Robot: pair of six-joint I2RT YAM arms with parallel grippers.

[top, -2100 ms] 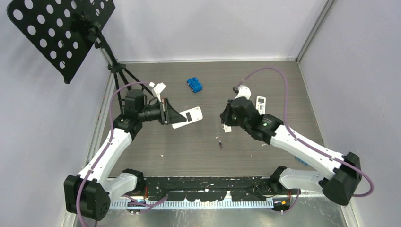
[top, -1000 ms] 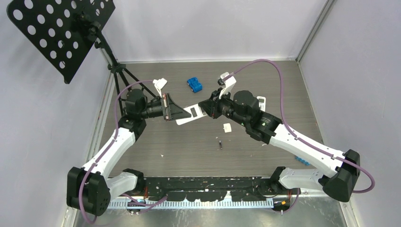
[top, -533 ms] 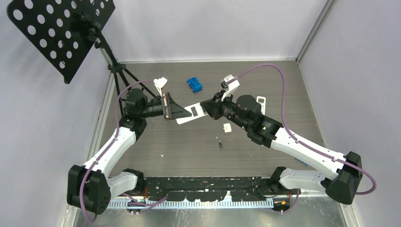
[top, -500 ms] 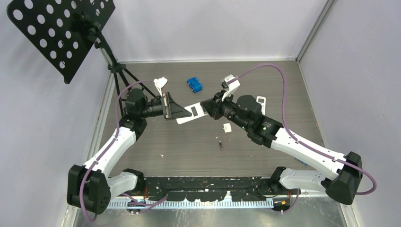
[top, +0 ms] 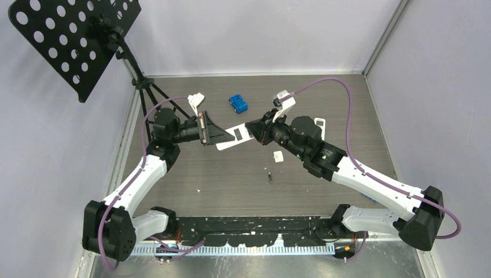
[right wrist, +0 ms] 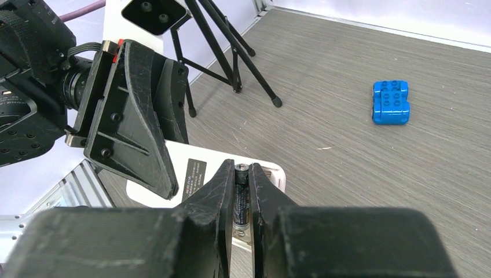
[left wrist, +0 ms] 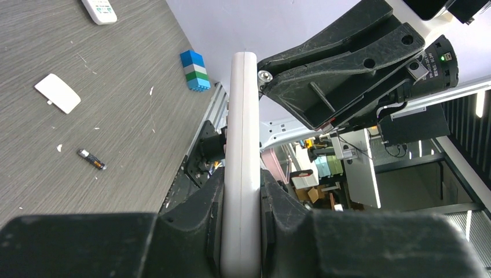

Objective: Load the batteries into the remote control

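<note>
My left gripper [top: 213, 134] is shut on one end of the white remote control [top: 235, 134] and holds it above the table, back side up. In the left wrist view the remote [left wrist: 243, 116] stands edge-on between the jaws of my left gripper [left wrist: 242, 191]. My right gripper [top: 255, 132] is shut on a dark battery [right wrist: 241, 194] and presses it into the remote's open compartment at its far end [right wrist: 202, 157], where a spring shows. Another battery [top: 270, 176] lies loose on the table, also seen in the left wrist view [left wrist: 91, 159].
A small white battery cover [top: 278, 156] lies by the right arm. A second white remote [top: 319, 124] lies behind it. A blue toy brick [top: 238, 104] sits at the back. A black music stand [top: 75, 40] with tripod legs [right wrist: 231, 52] stands at the back left.
My right gripper has risen higher above the table beside the battery cover and swung left to the end of the remote. My left gripper has turned the remote toward it. Both are nearly still over the last half second.
</note>
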